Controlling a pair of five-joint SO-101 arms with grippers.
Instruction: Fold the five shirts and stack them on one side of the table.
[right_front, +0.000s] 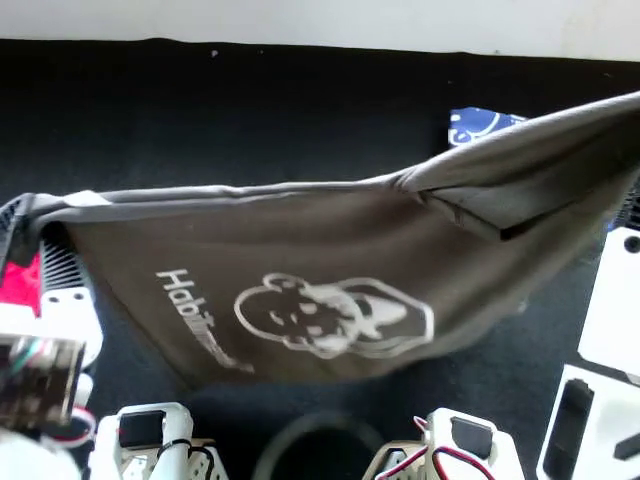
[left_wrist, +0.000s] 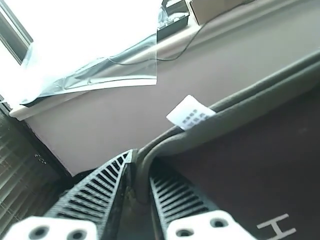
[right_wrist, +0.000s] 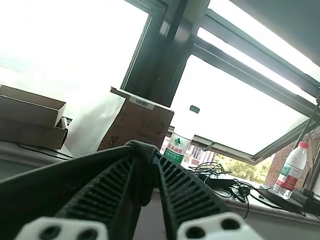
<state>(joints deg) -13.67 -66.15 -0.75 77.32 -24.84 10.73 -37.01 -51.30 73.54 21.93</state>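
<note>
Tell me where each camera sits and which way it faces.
High view: above the table, looking down at the grey shirt stretched between both arms; arm bases show nearest.
Left wrist view: on the left arm, facing a wall; left pincer shut on the shirt near its white label.
Right wrist view: on the right arm, facing cardboard boxes and windows; right pincer shut on the shirt.
Shared: all three show the shirt.

The left jaws are clamped on the rolled edge of the dark shirt (left_wrist: 260, 165), near its white label (left_wrist: 191, 116).
</note>
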